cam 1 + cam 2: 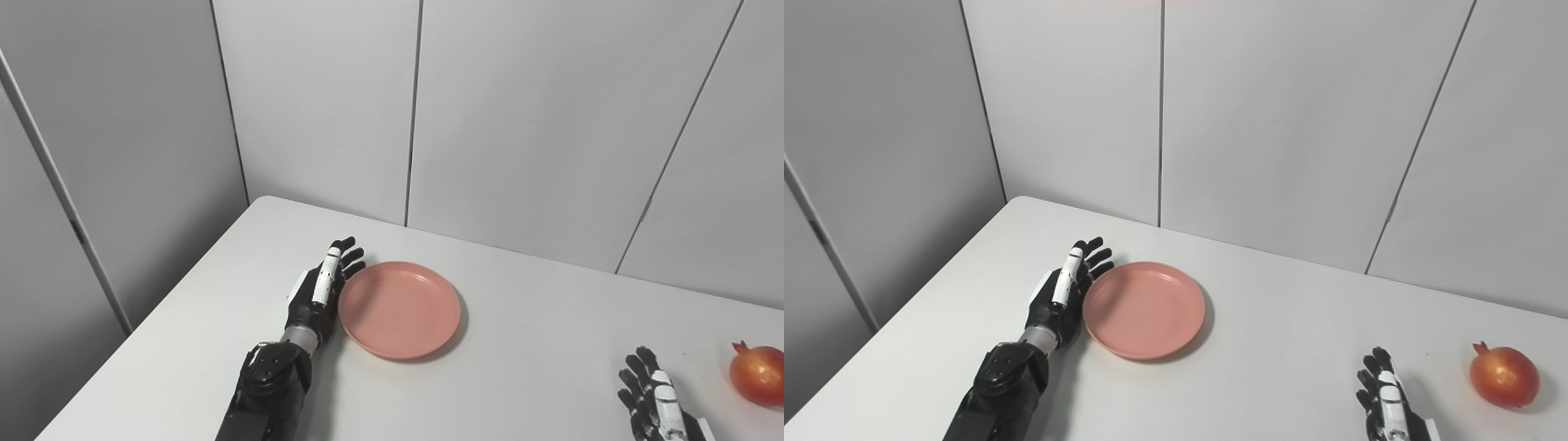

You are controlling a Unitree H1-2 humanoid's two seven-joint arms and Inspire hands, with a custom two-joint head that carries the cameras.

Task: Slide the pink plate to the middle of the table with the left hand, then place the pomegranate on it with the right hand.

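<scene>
Fingers (343,254) of the left hand (315,294) lie stretched out and slightly apart, edge-on against the left rim of the plate (422,306); they hold nothing. Palm side faces the plate, so the hand reads as a flat pusher, not a grasp. That suits a slide: a low, shallow plate is easier to shove sideways along the table (539,343) than to pinch and lift

Plate sits flat, empty, left of the table's middle, a little toward the far side. Judgement: slide step is in hand and not finished, since the plate has room to go right

Right hand (1387,398) rests at the near right edge of view, fingers extended and spread, empty; only its upper part shows. Looks to be waiting its turn

Pomegranate (1503,375) stands on the table just right of the right hand, apart from it, crown pointing up-left, well apart from the plate. Placement keeps it within the right arm's easy reach

Next move likely calls for a steady rightward push with the hand kept low on the rim, so that the plate does not tip or rotate away from the contact. Round fruit may roll once set down; the plate's raised rim should hold it
</scene>
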